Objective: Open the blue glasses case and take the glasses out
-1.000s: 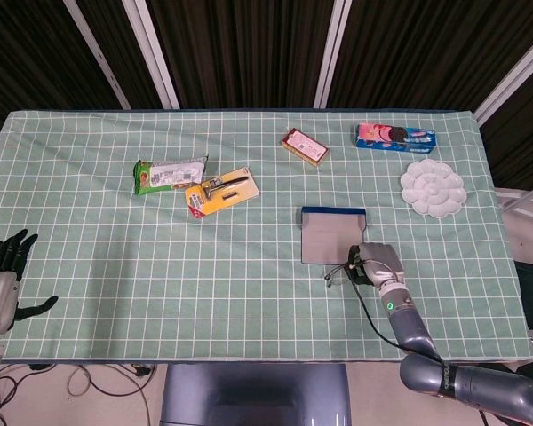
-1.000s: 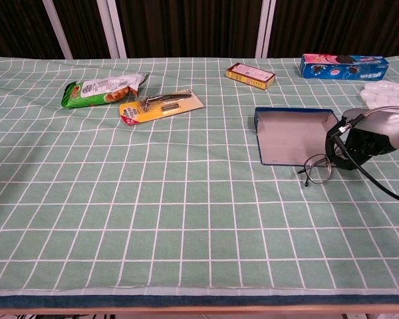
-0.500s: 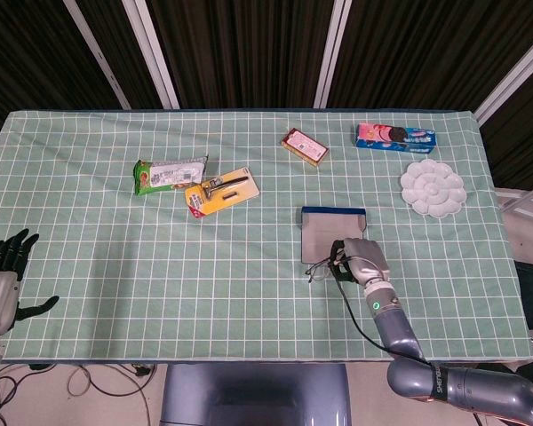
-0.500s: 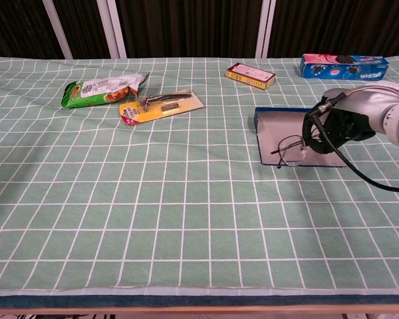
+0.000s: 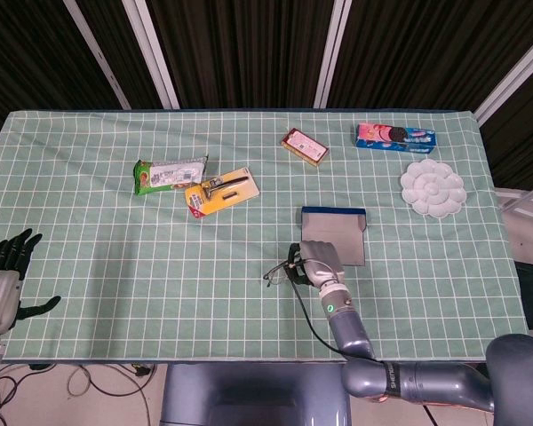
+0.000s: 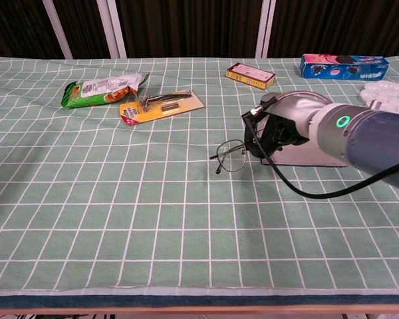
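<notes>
Head view: the right hand (image 5: 318, 263) sits just left of and below the open blue glasses case (image 5: 333, 236), which lies flat on the green checked tablecloth (image 5: 115, 257). The hand's fingers are closed on one side of the glasses (image 5: 280, 272); the lenses project leftward from the hand, clear of the case. The left hand (image 5: 4, 275) hovers above the table's near left edge, fingers spread, holding nothing. A green snack packet (image 5: 168, 174), a carded tool (image 5: 220, 191), a small red box (image 5: 304, 145), a blue biscuit box (image 5: 395, 137) and a white flower-shaped palette (image 5: 433, 187) lie farther back.

Chest view: the right hand (image 6: 279, 129) pinches the frame of the glasses (image 6: 229, 157). The lenses hang left of the fingers, above the cloth. The case (image 6: 306, 154) is largely hidden behind the forearm.
</notes>
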